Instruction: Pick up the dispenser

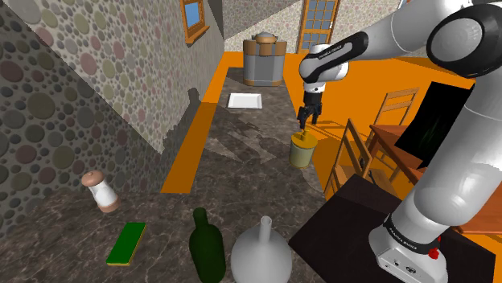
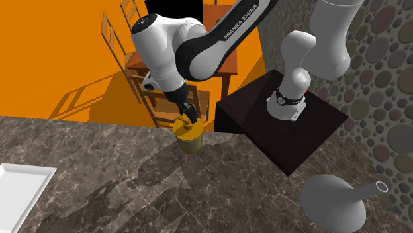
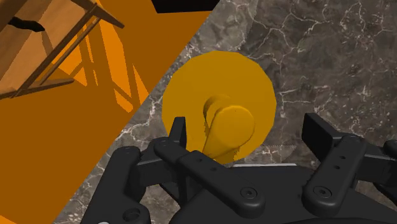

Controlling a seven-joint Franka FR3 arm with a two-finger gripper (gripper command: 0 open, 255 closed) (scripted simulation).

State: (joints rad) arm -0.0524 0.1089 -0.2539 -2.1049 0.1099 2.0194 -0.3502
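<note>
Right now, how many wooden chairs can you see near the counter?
2. The near chair stands just off the counter edge beside the yellow dispenser; the far chair is farther back, beyond the wooden table. Others may be hidden out of frame.

Gripper point(image 1: 304, 123) directly over yellow dispenser point(image 1: 302, 152), at counter's point(image 1: 241, 165) right edge; white tray point(image 1: 243, 100) far; dk-green bottle point(image 1: 207, 246) & white flask point(image 1: 261, 256) near.

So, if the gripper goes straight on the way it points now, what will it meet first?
Most likely the dispenser: its pump sits straight ahead of the gripper, between the open fingers. The fingers would pass beside the pump and reach the yellow top. How close they are is unclear.
</note>
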